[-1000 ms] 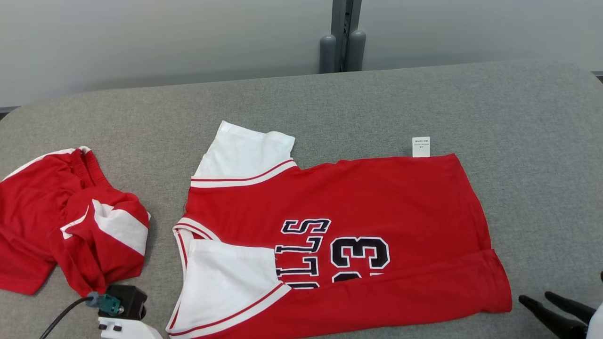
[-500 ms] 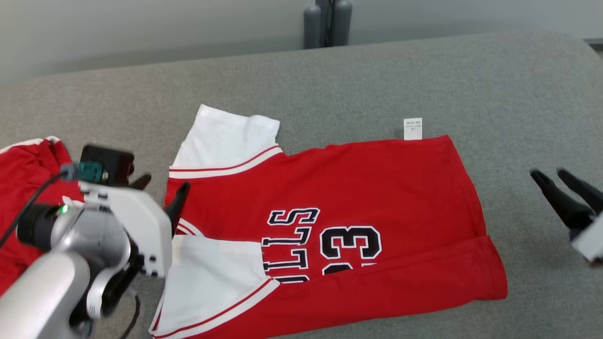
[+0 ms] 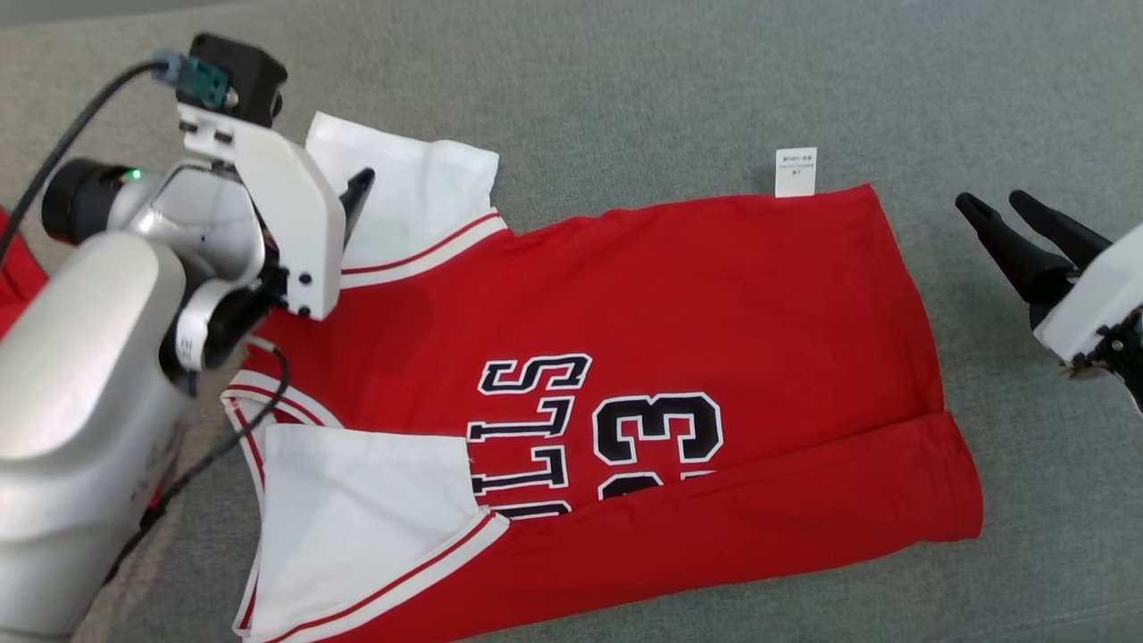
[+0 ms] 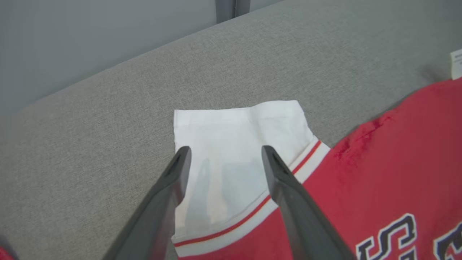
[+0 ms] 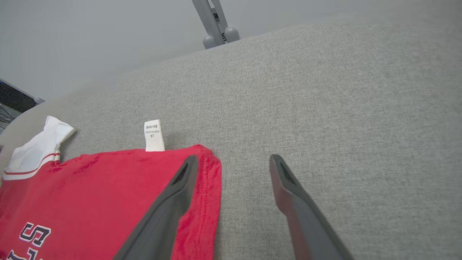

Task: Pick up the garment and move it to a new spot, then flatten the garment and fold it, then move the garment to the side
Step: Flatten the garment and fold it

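Red jersey (image 3: 714, 295), left fingers (image 4: 168, 191) spread over sleeve (image 4: 234, 130)

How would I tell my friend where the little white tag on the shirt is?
Start at the big red jersey spread on the grey table. Follow its far edge toward the corner away from the white sleeves; the tag sticks out onto the table there. It is a small white rectangle with tiny print, far smaller than the sleeves.

Red jersey (image 3: 679, 295): dark, white-edged letters (image 3: 531, 429) "LLS" and numeral (image 3: 656, 427) "3" across its front; a further letter and digit are partly hidden by a fold. White tag (image 3: 796, 171) at its edge: print too small to read.
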`<state>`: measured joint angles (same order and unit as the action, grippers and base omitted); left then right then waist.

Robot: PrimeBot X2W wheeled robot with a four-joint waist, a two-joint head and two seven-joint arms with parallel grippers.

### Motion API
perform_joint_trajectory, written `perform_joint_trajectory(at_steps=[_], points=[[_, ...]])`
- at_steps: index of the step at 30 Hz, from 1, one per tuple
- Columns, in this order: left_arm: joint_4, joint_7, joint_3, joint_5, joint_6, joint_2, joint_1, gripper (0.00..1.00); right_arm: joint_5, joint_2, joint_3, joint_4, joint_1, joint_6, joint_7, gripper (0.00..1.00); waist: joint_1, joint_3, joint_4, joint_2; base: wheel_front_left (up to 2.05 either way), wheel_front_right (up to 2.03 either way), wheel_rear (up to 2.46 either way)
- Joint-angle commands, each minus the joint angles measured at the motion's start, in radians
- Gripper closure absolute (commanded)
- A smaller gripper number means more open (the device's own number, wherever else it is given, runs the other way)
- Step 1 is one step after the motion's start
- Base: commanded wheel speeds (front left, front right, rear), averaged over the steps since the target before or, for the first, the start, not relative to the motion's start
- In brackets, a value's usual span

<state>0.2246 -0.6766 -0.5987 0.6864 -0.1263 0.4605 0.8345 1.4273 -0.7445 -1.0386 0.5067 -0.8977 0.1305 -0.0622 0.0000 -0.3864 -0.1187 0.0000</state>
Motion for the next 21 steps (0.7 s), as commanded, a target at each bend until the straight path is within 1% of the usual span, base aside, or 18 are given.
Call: perform_joint_trajectory(at_steps=[1, 7, 14, 21], points=[[0.056, -0.004, -0.005, -0.010, 0.023, -0.008, 0.058, 0.00, -0.008, 0.013, -0.008, 0.014, -0.033, 0.001, 0.020, 0.00, 0.0000, -0.039, -0.013, 0.0000, 0.00, 0.00, 0.00], [0.204, -0.023, -0.025, -0.038, 0.048, -0.032, 0.183, 0.00, -0.019, 0.062, -0.042, 0.029, -0.100, 0.001, 0.052, 0.00, 0.0000, -0.090, -0.032, 0.0000, 0.00, 0.00, 0.00], [0.364, -0.038, -0.023, -0.045, 0.050, -0.053, 0.284, 0.00, -0.018, 0.134, -0.087, 0.070, -0.156, 0.001, 0.081, 0.00, 0.0000, -0.125, -0.059, 0.0000, 0.00, 0.00, 0.00], [0.466, -0.029, -0.022, -0.043, 0.055, -0.060, 0.325, 0.00, -0.021, 0.167, -0.124, 0.079, -0.179, 0.001, 0.070, 0.00, 0.0000, -0.135, -0.079, 0.0000, 0.00, 0.00, 0.00]])
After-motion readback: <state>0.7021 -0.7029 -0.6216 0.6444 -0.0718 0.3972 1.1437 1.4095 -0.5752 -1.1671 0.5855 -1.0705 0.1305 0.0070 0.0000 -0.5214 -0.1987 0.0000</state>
